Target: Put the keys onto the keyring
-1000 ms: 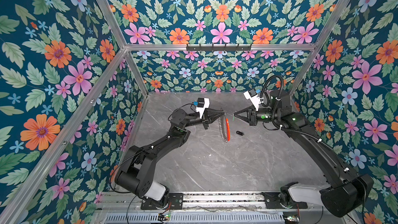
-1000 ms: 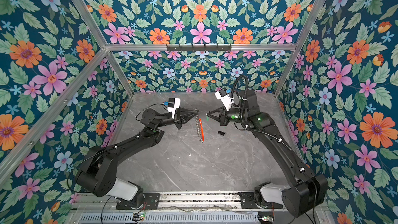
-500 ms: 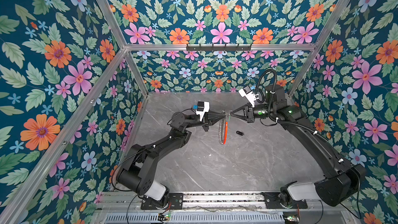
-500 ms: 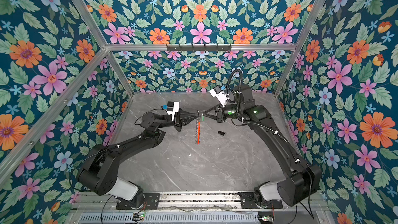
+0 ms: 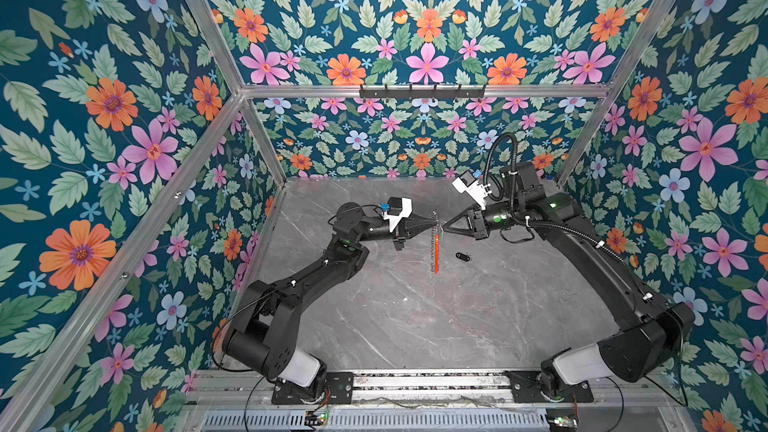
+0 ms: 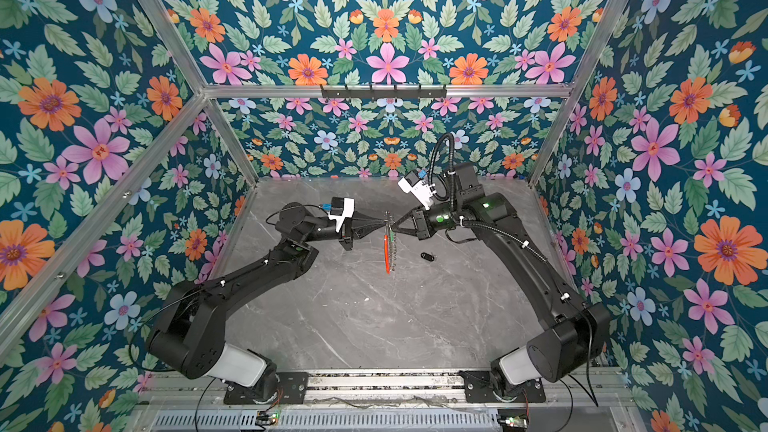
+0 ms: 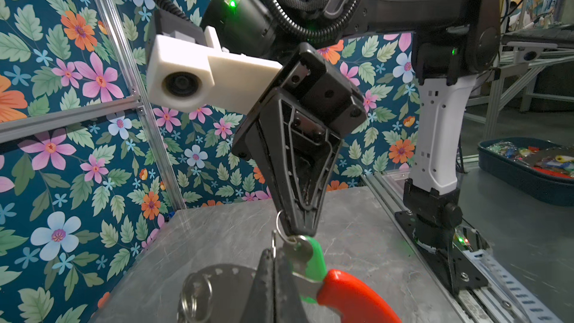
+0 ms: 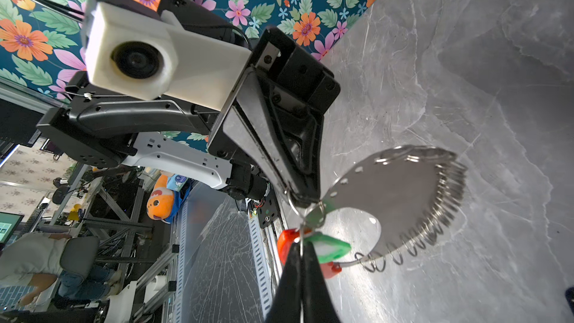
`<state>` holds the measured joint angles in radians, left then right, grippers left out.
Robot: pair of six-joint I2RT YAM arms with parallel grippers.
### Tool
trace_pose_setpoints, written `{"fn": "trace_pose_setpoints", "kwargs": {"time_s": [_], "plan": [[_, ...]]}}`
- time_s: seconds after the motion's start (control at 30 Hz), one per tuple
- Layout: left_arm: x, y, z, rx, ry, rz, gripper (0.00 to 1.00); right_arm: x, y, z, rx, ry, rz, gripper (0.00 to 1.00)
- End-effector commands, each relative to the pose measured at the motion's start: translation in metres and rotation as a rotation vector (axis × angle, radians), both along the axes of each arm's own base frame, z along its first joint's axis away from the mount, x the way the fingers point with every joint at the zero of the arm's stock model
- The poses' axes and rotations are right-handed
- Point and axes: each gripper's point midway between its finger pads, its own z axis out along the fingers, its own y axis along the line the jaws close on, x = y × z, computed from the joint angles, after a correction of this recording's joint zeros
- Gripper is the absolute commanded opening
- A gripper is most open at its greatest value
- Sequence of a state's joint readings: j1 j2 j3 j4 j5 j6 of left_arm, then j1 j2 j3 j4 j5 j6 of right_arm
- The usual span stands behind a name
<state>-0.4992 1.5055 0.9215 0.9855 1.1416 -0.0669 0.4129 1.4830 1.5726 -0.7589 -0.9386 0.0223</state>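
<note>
The keyring [image 5: 435, 251] hangs edge-on above the grey table in both top views [image 6: 388, 251], its red-orange arc towards the front. My left gripper [image 5: 432, 224] is shut on its upper edge; in the left wrist view this gripper [image 7: 274, 251] pinches the grey hoop [image 7: 217, 287] beside the red arc [image 7: 351, 296]. My right gripper [image 5: 444, 225] meets it tip to tip, shut on the small ring of the green-tagged key [image 7: 312, 259]. In the right wrist view the green tag [image 8: 329, 247] sits beside that gripper [image 8: 299, 245]. The black-fob key [image 5: 462, 257] lies on the table.
Floral walls enclose the grey marble table [image 5: 415, 317] on three sides. A black hook rail [image 5: 422, 91] runs along the back wall. Both arm bases stand on the metal rail [image 5: 428, 384] at the front. A blue tray [image 7: 528, 175] of small items sits outside the cell.
My right gripper has moved left with the green-tagged key until its tip meets my left gripper at the keyring's top. The keyring now hangs more edge-on.
</note>
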Motion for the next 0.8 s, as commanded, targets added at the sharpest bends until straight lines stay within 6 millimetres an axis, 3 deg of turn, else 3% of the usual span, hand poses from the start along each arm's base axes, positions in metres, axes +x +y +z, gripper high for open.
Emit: {"fn": "trace_pose_setpoints", "kwargs": {"time_s": [0.0, 0.3, 0.47, 0.6, 0.77], "plan": [[-0.005, -0.002, -0.003, 0.022, -0.040, -0.035, 0.00, -0.004, 0.001, -0.004, -0.013, 0.016, 0.035, 0.00], [-0.004, -0.003, -0.005, 0.025, -0.021, -0.049, 0.00, 0.008, 0.005, 0.000, -0.005, -0.011, 0.015, 0.00], [0.015, 0.001, 0.012, -0.064, 0.052, 0.074, 0.00, 0.025, -0.003, 0.005, 0.044, -0.100, -0.142, 0.00], [0.012, 0.009, 0.023, -0.203, 0.074, 0.100, 0.00, 0.038, -0.008, 0.016, 0.184, -0.100, -0.249, 0.00], [0.014, 0.012, 0.026, -0.255, 0.100, 0.128, 0.00, 0.036, 0.000, 0.034, 0.361, -0.056, -0.199, 0.00]]}}
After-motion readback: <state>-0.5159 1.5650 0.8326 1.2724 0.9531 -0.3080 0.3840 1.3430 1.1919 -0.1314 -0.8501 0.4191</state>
